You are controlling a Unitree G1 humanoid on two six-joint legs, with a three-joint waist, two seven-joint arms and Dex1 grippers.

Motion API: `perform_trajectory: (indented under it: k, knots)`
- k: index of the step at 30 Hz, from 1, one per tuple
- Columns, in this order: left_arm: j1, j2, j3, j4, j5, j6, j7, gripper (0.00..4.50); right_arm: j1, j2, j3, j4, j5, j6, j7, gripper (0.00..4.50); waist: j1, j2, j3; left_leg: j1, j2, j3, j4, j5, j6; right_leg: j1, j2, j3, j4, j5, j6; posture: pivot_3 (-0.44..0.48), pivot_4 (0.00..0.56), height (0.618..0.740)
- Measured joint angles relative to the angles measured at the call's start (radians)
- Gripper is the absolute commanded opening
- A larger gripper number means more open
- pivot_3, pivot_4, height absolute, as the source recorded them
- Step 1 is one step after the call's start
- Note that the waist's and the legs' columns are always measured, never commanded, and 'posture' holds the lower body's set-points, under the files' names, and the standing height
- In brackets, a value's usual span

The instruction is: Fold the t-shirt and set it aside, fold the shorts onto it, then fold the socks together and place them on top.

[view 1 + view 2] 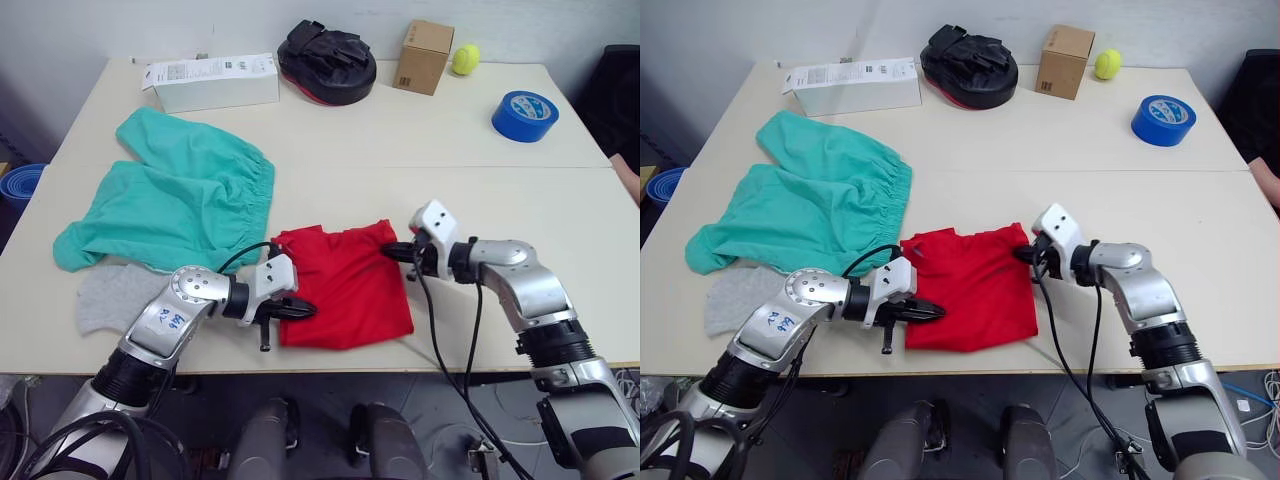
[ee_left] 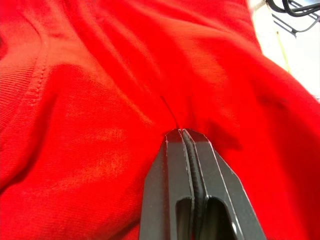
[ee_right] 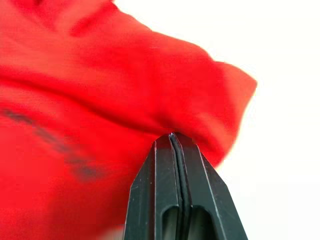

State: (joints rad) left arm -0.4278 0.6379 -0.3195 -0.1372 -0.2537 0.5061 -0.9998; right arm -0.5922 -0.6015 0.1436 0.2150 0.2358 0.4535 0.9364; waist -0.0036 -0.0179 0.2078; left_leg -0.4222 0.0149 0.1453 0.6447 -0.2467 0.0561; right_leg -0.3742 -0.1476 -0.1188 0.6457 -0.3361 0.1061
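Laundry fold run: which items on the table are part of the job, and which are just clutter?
Part of the job:
- t-shirt, pinched by left end effector and right end effector
- shorts
- socks

Just lying about:
- white box
- black mitt
- cardboard box
- tennis ball
- blue tape roll

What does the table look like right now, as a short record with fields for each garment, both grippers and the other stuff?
t-shirt: red, folded into a compact shape near the table's front edge
left gripper: shut on the t-shirt's left edge
right gripper: shut on the t-shirt's far right corner
shorts: teal, spread out unfolded, left of the t-shirt
socks: light grey, partly under the shorts' near edge
far side: white box, black padded mitt, cardboard box, tennis ball, blue tape roll
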Motion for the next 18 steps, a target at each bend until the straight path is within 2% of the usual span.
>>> perform_trajectory:
  k: [6, 10, 14, 18]
  knots:
    - [-0.001, -0.002, 0.001, 0.015, 0.001, -0.015, 0.0, 0.02, -0.027, 0.021, -0.011, -0.009, 0.027, -0.022, 0.059, 0.0, -0.002, 0.0, 0.0, 0.0, 0.0, 0.0, 0.0, -0.001, -0.002, 0.0, 0.0, 0.0, 0.0, 0.0, 0.0, 0.0, 0.15, 0.74]
    - [-0.001, -0.01, 0.005, 0.015, 0.001, -0.014, 0.001, 0.02, -0.029, 0.086, -0.008, -0.132, 0.099, 0.013, 0.1, 0.0, 0.0, 0.001, 0.0, 0.0, 0.0, 0.0, 0.0, -0.002, -0.004, 0.0, 0.0, 0.0, 0.0, 0.0, 0.0, 0.0, 0.15, 0.74]
    - [-0.001, -0.021, 0.007, 0.016, 0.001, -0.012, 0.004, 0.02, -0.016, 0.12, 0.088, -0.205, 0.069, -0.008, 0.105, 0.0, 0.004, 0.001, 0.0, 0.0, 0.0, 0.0, 0.001, -0.003, -0.004, 0.0, -0.001, 0.0, 0.0, 0.0, 0.0, 0.0, 0.15, 0.74]
    - [-0.001, -0.026, 0.014, 0.02, 0.001, -0.006, 0.004, 0.02, -0.006, 0.147, 0.177, -0.126, -0.061, -0.098, 0.053, 0.0, 0.002, 0.001, 0.0, -0.001, 0.0, 0.0, 0.001, -0.002, -0.004, 0.0, -0.001, 0.0, 0.0, 0.0, 0.0, 0.0, 0.15, 0.74]
